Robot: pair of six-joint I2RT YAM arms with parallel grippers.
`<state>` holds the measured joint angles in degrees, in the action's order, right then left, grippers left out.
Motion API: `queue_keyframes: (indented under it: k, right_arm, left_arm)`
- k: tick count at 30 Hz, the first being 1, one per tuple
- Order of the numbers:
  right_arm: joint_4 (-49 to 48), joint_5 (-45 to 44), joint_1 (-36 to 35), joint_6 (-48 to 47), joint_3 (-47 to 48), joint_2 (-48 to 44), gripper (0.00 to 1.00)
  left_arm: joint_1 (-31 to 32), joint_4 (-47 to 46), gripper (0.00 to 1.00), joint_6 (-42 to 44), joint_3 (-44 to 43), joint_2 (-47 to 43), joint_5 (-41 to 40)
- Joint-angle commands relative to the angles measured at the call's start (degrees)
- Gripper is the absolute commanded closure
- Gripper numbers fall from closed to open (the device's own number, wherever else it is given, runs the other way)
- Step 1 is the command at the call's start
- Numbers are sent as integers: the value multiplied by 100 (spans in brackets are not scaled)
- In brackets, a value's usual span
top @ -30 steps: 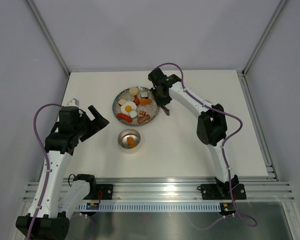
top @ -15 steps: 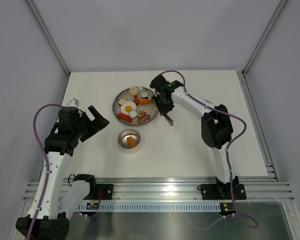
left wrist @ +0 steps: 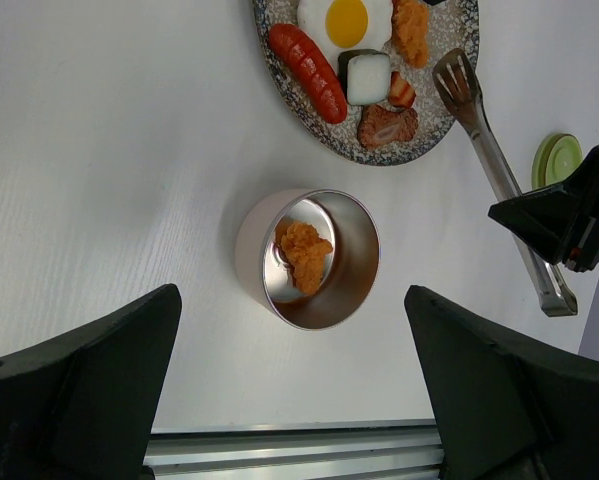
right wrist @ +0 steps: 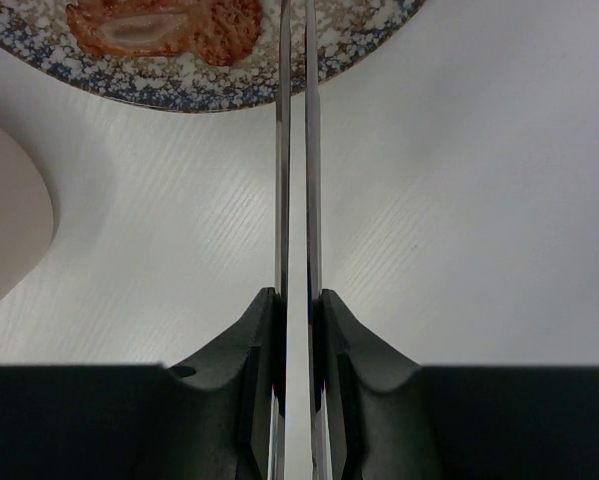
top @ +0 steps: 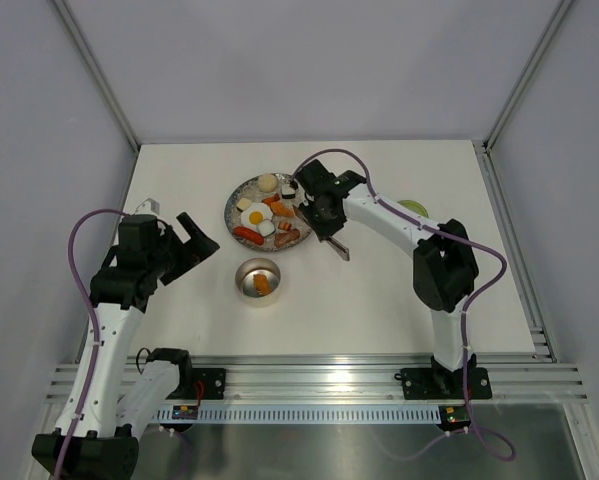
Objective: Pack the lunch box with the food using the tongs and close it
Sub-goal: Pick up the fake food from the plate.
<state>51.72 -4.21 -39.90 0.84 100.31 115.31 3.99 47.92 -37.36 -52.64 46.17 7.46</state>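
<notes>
Top external view is showing the right hand [top: 325, 222] reaching over the near right rim of the speckled plate [top: 231, 208] and clamping the silver tongs [top: 338, 249], whose joined end is sticking out toward the near side of the white bench [top: 379, 310]. The steel lunch box [top: 245, 272] is standing open just near of the plate, apart from it, with one orange nugget [top: 265, 284] lying inside. Its light-green lid [top: 412, 206] is lying farther right, partly hidden behind the right arm. The left hand [top: 201, 240] is hovering left of the lunch box, spread wide and holding nothing. Left wrist view is looking down between that hand's fingers [left wrist: 79, 400] at the lunch box and nugget, while the plate beyond is carrying a fried egg [left wrist: 345, 20], a red sausage [left wrist: 306, 68], a black-and-white rice roll [left wrist: 367, 76] and a brown meat piece [left wrist: 386, 125]. The tongs' slotted tip is lying over the plate's right rim beside the meat piece. Right wrist view is showing the right hand's pads [right wrist: 251, 350] pressing the two tong arms nearly together, with only a thin gap between them. The arms are running across the plate's rim and out of the frame's top, hiding the tips.
</notes>
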Motion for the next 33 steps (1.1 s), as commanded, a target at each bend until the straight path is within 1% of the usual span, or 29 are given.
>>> queue_keyframes:
  k: [1,6,9,10,12,13,15,16,19,28,33]
  right_arm:
    - [-216,-273,79,-119,137,-378,85]
    - [-31,-221,96,-137,568,-166,85]
    - [4,-81,88,-259,630,-219,82]
    - [22,-19,88,-286,647,-228,77]
    - [39,-1,88,-374,665,-289,70]
    - [57,42,88,-426,682,-289,65]
    - [118,95,88,-479,735,-290,62]
    - [136,139,88,-523,770,-298,58]
    - [198,183,88,-568,823,-281,54]
    - [75,210,88,-638,885,-325,55]
    - [48,227,88,-699,955,-360,52]
  left_arm:
    - [-30,-160,1,27,17,-91,80]
    - [-30,-125,1,36,0,-100,71]
    - [-21,-99,1,45,-9,-117,45]
    - [-30,-99,1,45,0,-117,36]
    - [-30,-125,1,36,8,-117,45]
    - [-30,-134,1,36,17,-100,45]
    - [-30,-160,1,19,35,-82,80]
    - [-30,-169,1,10,43,-82,88]
    - [-21,-187,1,10,52,-82,89]
    - [-21,-160,1,10,52,-82,45]
    - [-30,-169,1,10,52,-65,45]
